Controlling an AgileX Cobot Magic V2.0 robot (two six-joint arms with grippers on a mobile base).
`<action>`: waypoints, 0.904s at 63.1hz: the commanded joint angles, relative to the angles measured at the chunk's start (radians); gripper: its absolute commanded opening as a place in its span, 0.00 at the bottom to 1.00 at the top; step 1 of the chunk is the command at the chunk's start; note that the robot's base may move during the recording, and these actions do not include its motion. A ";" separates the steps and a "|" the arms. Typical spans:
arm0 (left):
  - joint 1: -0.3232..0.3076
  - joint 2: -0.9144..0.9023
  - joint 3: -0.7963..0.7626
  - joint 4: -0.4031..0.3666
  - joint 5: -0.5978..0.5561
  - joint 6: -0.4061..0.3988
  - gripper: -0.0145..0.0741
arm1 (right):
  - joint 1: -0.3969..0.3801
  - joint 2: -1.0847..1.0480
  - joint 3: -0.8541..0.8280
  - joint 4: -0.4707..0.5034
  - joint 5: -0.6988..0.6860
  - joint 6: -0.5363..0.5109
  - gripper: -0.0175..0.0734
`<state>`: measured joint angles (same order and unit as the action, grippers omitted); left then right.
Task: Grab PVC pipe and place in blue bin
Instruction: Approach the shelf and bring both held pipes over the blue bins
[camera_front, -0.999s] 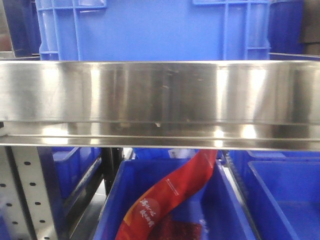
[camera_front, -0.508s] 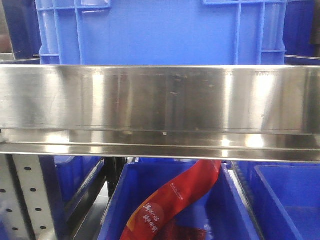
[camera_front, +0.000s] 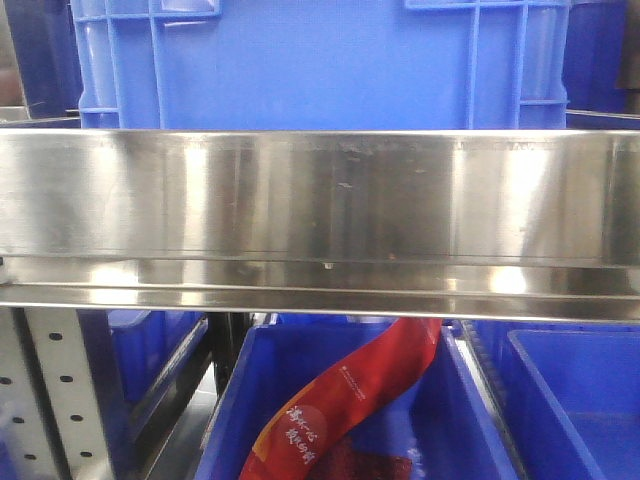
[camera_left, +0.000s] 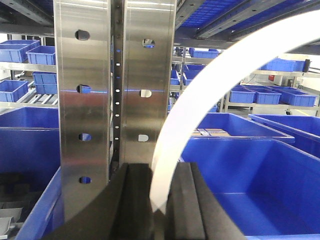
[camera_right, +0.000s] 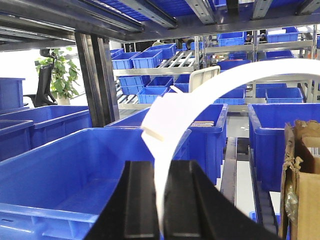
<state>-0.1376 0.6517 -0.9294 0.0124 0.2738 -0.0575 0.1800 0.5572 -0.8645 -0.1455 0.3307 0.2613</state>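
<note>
The left gripper (camera_left: 161, 172) points level, its black fingers (camera_left: 135, 200) shut and empty, a white strip of its own arcing up and to the right. Just behind it stands a steel upright (camera_left: 82, 115). The right gripper (camera_right: 161, 172) also points forward, its fingers shut and empty, its own white strip curving up and right above an open blue bin (camera_right: 75, 155). A cardboard box (camera_right: 300, 170) sits at the right edge. The front camera faces a steel shelf rail (camera_front: 320, 200).

You have a shelf beam (camera_front: 320, 200) running across ahead, with a crate (camera_front: 320, 60) on the shelf behind it. Below, a pouch (camera_front: 350, 390) reaches into a bin (camera_front: 235, 400); a second bin (camera_front: 580, 400) sits just right, a perforated post (camera_front: 50, 400) left. Nothing sits between the left gripper (camera_left: 162, 172) pads or the right gripper (camera_right: 162, 172) pads
</note>
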 joint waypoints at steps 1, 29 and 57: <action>0.004 -0.003 -0.003 -0.004 -0.030 -0.008 0.04 | 0.002 -0.003 -0.006 -0.004 -0.024 -0.002 0.01; 0.004 -0.003 -0.003 -0.004 -0.021 -0.008 0.04 | 0.002 0.001 -0.013 -0.005 0.040 -0.002 0.01; 0.002 0.054 -0.071 -0.012 0.119 0.079 0.04 | 0.002 0.108 -0.216 0.104 0.382 -0.128 0.01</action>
<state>-0.1376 0.6844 -0.9693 0.0124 0.3689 0.0000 0.1800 0.6547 -1.0584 -0.1080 0.7046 0.2250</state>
